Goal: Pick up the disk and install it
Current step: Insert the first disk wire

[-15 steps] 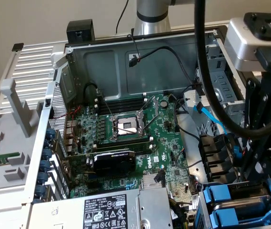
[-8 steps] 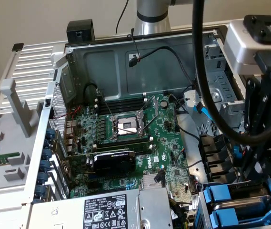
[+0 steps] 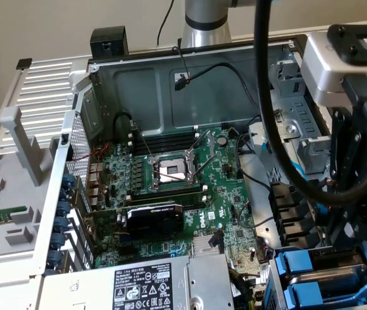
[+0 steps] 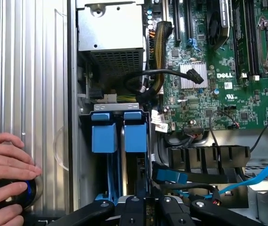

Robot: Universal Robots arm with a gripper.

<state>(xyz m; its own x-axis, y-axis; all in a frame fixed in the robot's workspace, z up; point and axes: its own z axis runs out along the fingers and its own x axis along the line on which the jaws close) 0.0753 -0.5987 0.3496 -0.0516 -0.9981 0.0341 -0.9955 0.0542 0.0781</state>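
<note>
In the wrist view, the claw (image 4: 148, 207) sits right at the rear end of the disk (image 4: 136, 134), the one of two blue-fronted carriers that lies nearer the green circuit board (image 4: 218, 89). The disk's long axis runs straight away from the claw towards the power box (image 4: 110, 33). The jaws stand nearly closed and have not gripped the disk yet. The other carrier (image 4: 104, 134) lies just beside it, parallel. A person's hand (image 4: 6, 169) rests on the ribbed metal panel (image 4: 30, 70).

In the exterior view, the disk (image 3: 299, 263) is at lower right, the upper of the two blue fronts, with its length running towards the right edge. The arm (image 3: 335, 68) comes down from upper right, its wrist pointing steeply down over the drive bay.
</note>
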